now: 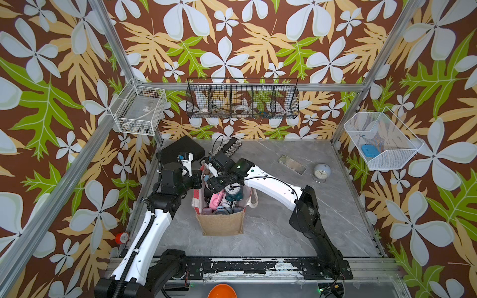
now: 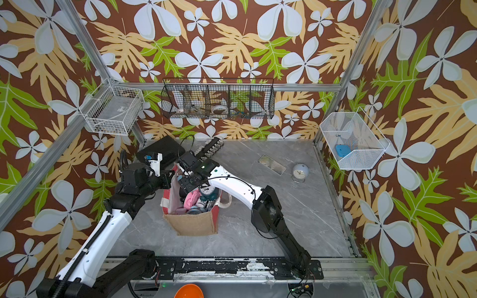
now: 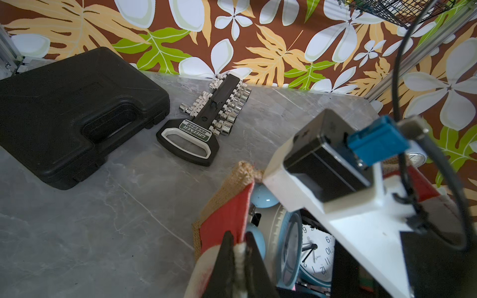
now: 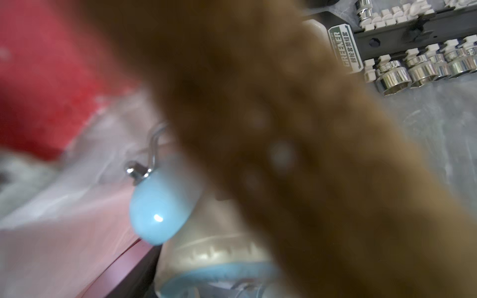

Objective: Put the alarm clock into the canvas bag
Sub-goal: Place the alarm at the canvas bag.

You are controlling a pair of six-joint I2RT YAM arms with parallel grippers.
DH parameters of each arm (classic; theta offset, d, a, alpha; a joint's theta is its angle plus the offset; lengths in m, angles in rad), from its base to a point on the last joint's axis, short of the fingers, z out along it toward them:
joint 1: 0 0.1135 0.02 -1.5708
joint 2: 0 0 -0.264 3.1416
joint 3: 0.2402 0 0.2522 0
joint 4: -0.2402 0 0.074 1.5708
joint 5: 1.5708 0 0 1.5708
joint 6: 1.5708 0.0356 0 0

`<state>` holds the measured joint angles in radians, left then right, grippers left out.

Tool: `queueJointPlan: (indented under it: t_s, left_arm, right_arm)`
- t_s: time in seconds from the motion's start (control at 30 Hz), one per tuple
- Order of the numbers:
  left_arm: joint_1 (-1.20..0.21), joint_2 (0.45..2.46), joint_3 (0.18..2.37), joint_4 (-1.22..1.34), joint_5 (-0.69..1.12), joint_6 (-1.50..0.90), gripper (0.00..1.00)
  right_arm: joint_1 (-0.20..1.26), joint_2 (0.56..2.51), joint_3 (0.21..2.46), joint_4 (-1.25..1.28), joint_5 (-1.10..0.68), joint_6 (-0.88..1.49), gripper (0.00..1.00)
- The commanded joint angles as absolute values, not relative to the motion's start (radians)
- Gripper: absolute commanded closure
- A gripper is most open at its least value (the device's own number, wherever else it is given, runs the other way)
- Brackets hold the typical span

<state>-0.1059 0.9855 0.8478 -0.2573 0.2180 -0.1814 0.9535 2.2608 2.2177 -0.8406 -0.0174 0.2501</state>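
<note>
The canvas bag (image 1: 220, 224) (image 2: 192, 223) stands mid-table, holding several clocks. My left gripper (image 3: 238, 241) (image 1: 200, 178) is shut on the white strap at the bag's red-striped side (image 3: 227, 214), pulling that rim outward. My right gripper (image 1: 215, 184) (image 2: 187, 183) reaches down into the bag's far corner. A light blue alarm clock (image 3: 291, 245) is held in its jaws. In the right wrist view its blue bell (image 4: 160, 206) and body fill the jaw area behind the blurred burlap rim (image 4: 309, 129). The fingers themselves are hidden.
A pale round clock (image 1: 322, 171) and a flat mirror-like plate (image 1: 292, 164) lie at the right rear. A black plastic case (image 3: 77, 113) and a socket rack (image 3: 206, 116) sit behind the bag. Wire baskets (image 1: 242, 100) hang on the walls.
</note>
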Motion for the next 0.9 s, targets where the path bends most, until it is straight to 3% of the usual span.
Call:
queueJointPlan:
  t_s: [0.0, 0.43, 0.87]
  left_arm:
    - [-0.104, 0.979, 0.853, -0.163, 0.229, -0.186, 1.00]
    - [-0.104, 0.984, 0.853, -0.164, 0.225, -0.185, 1.00]
    - [-0.104, 0.983, 0.854, -0.165, 0.225, -0.186, 1.00]
  right_arm:
    - [0.953, 2.270, 2.203, -0.945, 0.011, 0.249, 0.37]
    - [0.964, 2.128, 2.118, -0.906, -0.032, 0.269, 0.36]
    - [0.966, 2.231, 2.140, -0.914, -0.085, 0.261, 0.32]
